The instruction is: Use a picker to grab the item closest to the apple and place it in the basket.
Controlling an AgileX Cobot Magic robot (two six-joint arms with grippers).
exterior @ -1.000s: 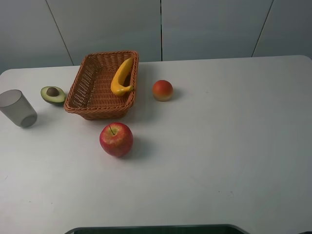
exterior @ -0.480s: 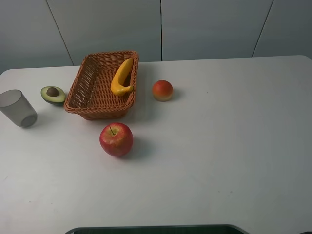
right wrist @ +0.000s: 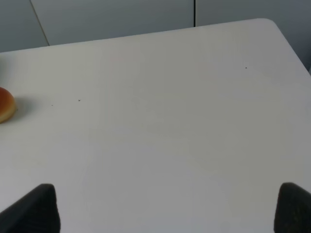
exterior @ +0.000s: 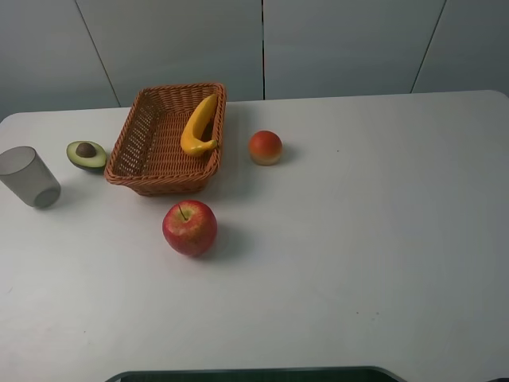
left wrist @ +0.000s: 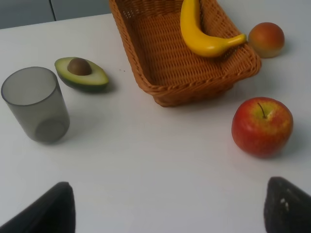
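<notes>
A red apple (exterior: 189, 227) (left wrist: 262, 127) rests on the white table in front of a brown wicker basket (exterior: 135, 151) (left wrist: 160, 58). A yellow banana (exterior: 198, 125) (left wrist: 199, 34) lies inside the basket against its right wall. An orange-red round fruit (exterior: 266, 147) (left wrist: 266, 39) (right wrist: 5, 104) sits just right of the basket. Neither arm shows in the exterior high view. My left gripper (left wrist: 170, 213) is open, its dark fingertips (left wrist: 46, 213) wide apart above bare table, short of the apple. My right gripper (right wrist: 167, 208) is open over bare table, far from the fruit.
A halved avocado (exterior: 86, 154) (left wrist: 81, 74) lies left of the basket. A translucent grey cup (exterior: 29, 177) (left wrist: 36, 104) stands at the far left near the table's edge. The table's right half is white and bare. A dark edge runs along the bottom of the exterior high view.
</notes>
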